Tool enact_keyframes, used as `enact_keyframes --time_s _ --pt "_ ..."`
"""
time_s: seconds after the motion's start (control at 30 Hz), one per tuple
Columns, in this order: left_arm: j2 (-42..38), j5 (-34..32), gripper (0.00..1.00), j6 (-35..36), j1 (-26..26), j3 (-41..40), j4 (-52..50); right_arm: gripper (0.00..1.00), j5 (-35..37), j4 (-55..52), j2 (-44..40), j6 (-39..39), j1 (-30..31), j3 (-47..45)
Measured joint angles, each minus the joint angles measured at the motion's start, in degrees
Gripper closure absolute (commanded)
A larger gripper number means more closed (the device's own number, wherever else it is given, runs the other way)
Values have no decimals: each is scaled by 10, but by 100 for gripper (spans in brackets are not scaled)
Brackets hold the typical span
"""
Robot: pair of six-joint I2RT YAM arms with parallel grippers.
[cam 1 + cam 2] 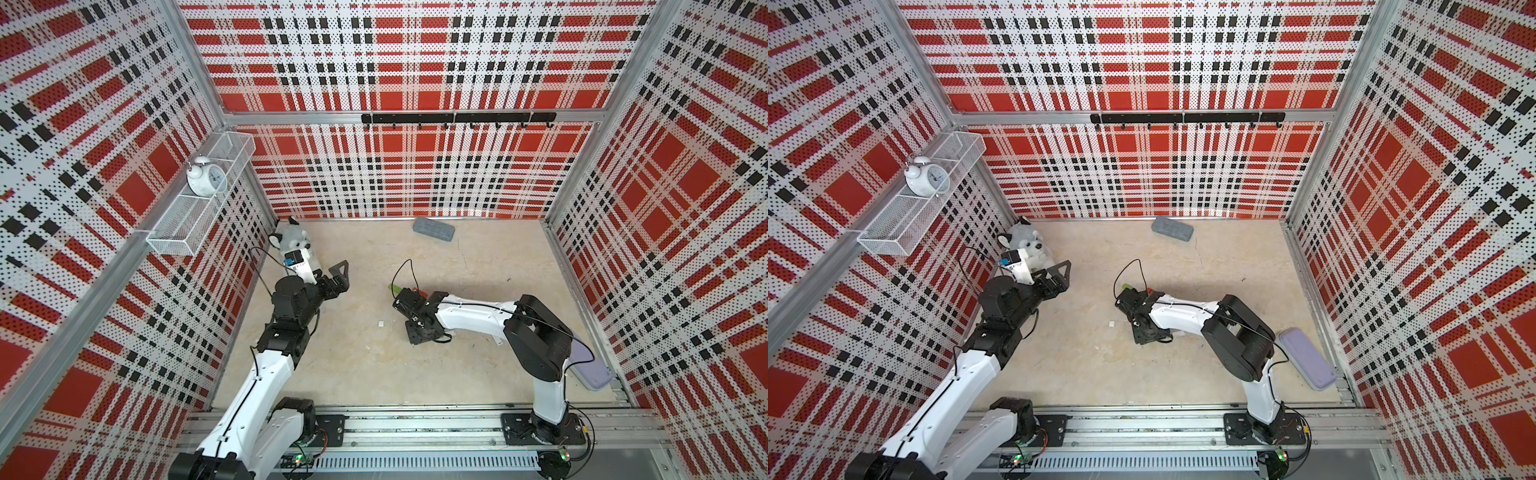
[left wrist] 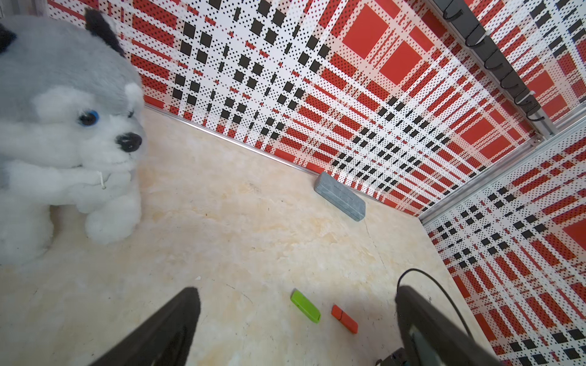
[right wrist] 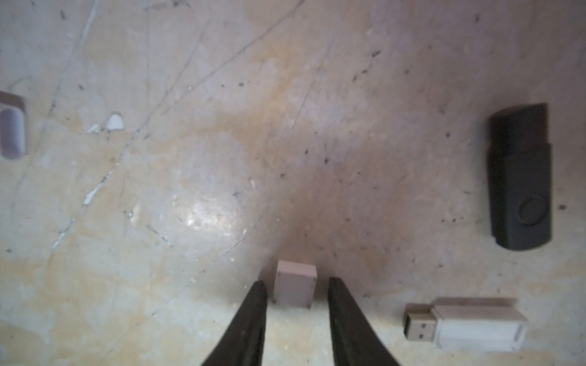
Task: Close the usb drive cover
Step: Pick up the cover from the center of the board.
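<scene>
From above, in both top views, the right gripper (image 1: 405,305) (image 1: 1129,301) is bent low over the middle of the table (image 1: 357,365). Its fingertips are tucked under its own black body, so from up here I cannot tell what they are doing. A green drive (image 1: 392,289) pokes out just beside it on the far side. A grey case (image 1: 433,229) lies well beyond it against the back wall. The left gripper (image 1: 340,276) and a plush husky (image 1: 291,235) are both well apart from it, toward the robot's left. Through the left wrist camera, the left gripper (image 2: 296,291) is spread wide and released, with the green drive (image 2: 305,305) and an orange drive (image 2: 344,318) lying flat out ahead. Through the right wrist camera, the right gripper (image 3: 296,282) stands astride a small white cap (image 3: 295,279) resting on the table. A thin gap shows on each side, so the cap is loose and not yet clamped. The white USB drive (image 3: 475,324), its metal plug bare, lies flat near the gripper, off to one side and apart from the cap. A black swivel drive (image 3: 520,183) lies farther from the gripper on that same side.
</scene>
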Motion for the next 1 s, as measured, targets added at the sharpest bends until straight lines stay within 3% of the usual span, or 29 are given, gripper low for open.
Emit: enact_keyframes --time_s 0.63,1.0 --pt "5 5 2 0 0 0 0 74 5 9 2 23 0 0" --pt "11 16 2 0 0 0 0 82 11 28 -8 -2 0 -16"
